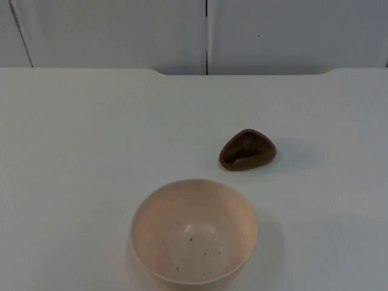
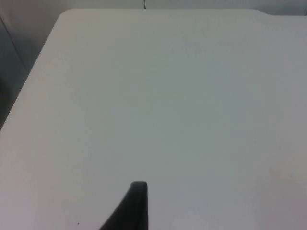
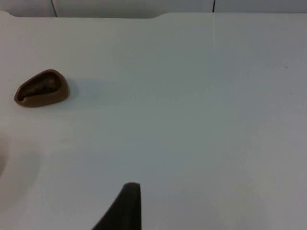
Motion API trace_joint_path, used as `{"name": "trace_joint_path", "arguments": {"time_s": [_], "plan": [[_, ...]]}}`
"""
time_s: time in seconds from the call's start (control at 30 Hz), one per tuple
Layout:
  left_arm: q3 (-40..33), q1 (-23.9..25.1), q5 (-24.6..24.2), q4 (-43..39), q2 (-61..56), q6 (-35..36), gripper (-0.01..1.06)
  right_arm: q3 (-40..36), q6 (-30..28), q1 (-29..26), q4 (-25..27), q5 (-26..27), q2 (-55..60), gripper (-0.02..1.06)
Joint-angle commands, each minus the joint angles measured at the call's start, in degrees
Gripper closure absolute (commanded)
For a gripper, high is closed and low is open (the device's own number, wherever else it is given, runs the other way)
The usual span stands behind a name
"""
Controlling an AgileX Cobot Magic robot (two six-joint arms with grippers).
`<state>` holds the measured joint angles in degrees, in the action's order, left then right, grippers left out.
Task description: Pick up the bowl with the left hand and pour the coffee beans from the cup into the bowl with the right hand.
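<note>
A cream bowl [image 1: 194,231] stands upright near the table's front edge, with a few dark specks on its inside. Behind it and to the right sits a small brown teardrop-shaped cup [image 1: 247,150] with dark coffee beans inside. In the right wrist view the cup [image 3: 41,88] lies well away from my right gripper [image 3: 127,207], which hangs over bare table to the cup's right. My left gripper [image 2: 135,207] hangs over bare table near the table's left edge. Both arms wait away from the objects.
The white table [image 1: 85,139] ends at a grey partition wall [image 1: 121,30] at the back. In the left wrist view the table's left edge [image 2: 33,76] drops off to a dark gap.
</note>
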<state>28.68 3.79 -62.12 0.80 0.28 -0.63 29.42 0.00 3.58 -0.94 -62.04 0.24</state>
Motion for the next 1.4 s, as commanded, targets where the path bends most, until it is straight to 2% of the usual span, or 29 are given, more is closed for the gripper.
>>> {"name": "trace_joint_path", "arguments": {"time_s": [0.0, 0.4, 0.63, 1.1, 1.37], "plan": [[-0.3, 0.3, 0.8, 0.6, 0.8, 0.1, 0.0, 0.1, 0.0, -0.4, -0.2, 0.3, -0.2, -0.01], [3.3, 0.3, 5.2, 1.6, 7.6, -0.4, 0.0, 0.1, 0.0, -0.4, -0.2, 0.3, -0.2, -0.01], [4.4, 0.3, 5.6, 4.7, 10.9, -0.4, 0.0, 0.1, 0.0, -0.4, -0.2, 0.3, -0.2, -0.01], [13.2, 0.3, 7.1, 8.4, 22.3, -0.7, 0.0, 0.1, 0.0, -0.4, -0.2, 0.3, -0.2, -0.01], [16.6, 0.3, 7.1, 13.5, 31.9, -6.6, 0.0, 0.1, 0.0, -0.4, -0.2, 0.3, -0.2, -0.01]]}}
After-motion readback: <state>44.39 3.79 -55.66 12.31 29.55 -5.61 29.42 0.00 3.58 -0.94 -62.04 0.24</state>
